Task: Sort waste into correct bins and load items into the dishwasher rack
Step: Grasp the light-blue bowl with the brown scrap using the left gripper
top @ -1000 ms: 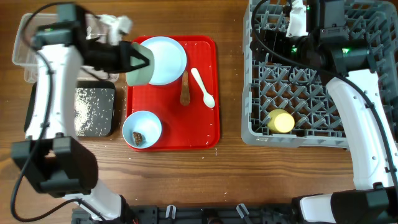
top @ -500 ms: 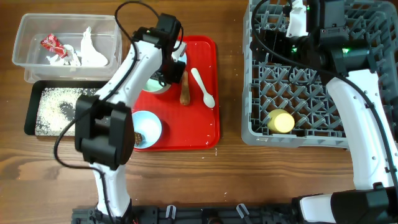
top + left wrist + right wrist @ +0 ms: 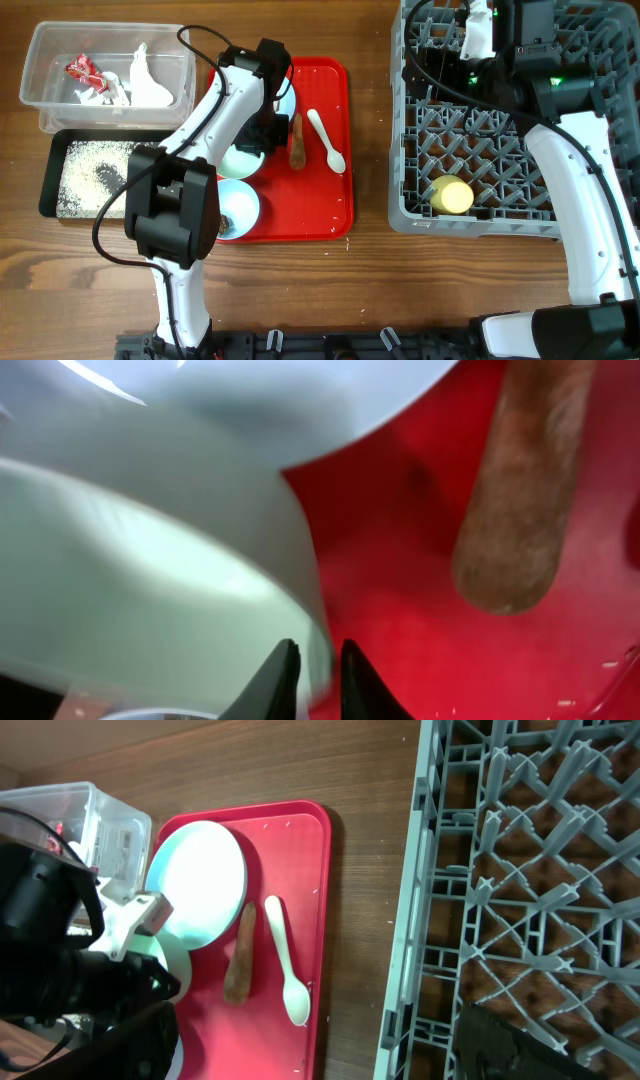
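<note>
My left gripper [image 3: 262, 143] [image 3: 318, 672] is just opening on the rim of a light blue bowl [image 3: 240, 158] [image 3: 150, 590], held low over the left side of the red tray. The light blue plate [image 3: 287, 98] [image 3: 200, 875] lies behind it. A brown stick-like scrap [image 3: 297, 142] [image 3: 520, 490] and a white spoon [image 3: 328, 140] [image 3: 285, 970] lie beside it. A second blue bowl [image 3: 232, 205] holds a dark scrap. The yellow cup [image 3: 452, 195] lies in the grey dishwasher rack [image 3: 500, 215]. My right gripper [image 3: 478, 35] hovers over the rack's far side, with its jaws unclear.
The clear tub [image 3: 50, 60] at the far left holds the red-and-white wrapper [image 3: 82, 70] and white tissue [image 3: 145, 80]. The black tray [image 3: 50, 185] in front of it holds white grains. The red tray [image 3: 320, 200] sits mid-table, with bare wood between it and the rack.
My left arm turned over the red tray, carrying the blue bowl, and lowered it in front of the plate. The right arm has not moved.
</note>
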Robot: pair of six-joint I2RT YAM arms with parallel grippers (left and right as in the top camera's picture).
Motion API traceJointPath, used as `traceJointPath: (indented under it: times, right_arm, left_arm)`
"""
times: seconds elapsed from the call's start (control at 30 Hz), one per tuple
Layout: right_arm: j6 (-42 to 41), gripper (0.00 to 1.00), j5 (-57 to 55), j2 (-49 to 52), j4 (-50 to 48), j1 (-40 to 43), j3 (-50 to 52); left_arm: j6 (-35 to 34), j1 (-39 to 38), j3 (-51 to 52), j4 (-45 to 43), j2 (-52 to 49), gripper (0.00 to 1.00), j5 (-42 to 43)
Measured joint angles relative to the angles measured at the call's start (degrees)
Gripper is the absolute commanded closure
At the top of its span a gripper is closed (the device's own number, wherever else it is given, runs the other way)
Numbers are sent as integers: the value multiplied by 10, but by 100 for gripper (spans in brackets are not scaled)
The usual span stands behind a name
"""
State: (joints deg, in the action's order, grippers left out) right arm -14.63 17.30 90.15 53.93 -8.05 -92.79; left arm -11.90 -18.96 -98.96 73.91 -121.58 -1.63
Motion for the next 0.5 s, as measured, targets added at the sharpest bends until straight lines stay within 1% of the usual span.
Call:
traceJointPath:
  times: [0.03, 0.07, 0.1, 0.13, 0.17, 0.3, 0.37, 0.5]
  right_arm:
    - [0, 9, 0, 0, 0, 0, 0]
    - [0, 9, 0, 0, 0, 0, 0]
    - [0, 9, 0, 0, 0, 0, 0]
    - [0, 9, 0, 0, 0, 0, 0]
    - [0, 9, 0, 0, -1, 0, 0]
    - [0, 9, 0, 0, 0, 0, 0]
    - [0, 9, 0, 0, 0, 0, 0]
    - [0, 9, 0, 0, -1, 0, 0]
  left_arm:
    - [-1, 0, 0, 4, 0, 83, 0]
    - [-5, 0, 0, 18, 0, 80, 0]
    - [-7, 0, 0, 27, 0, 71, 0]
    - [-9, 0, 0, 33, 0, 57, 0]
    - [-11, 0, 0, 30, 0, 52, 0]
    - [-16, 0, 0, 11, 0, 49, 0]
    - [-16, 0, 0, 14, 0, 46, 0]
    - [-30, 0, 0, 28, 2, 46, 0]
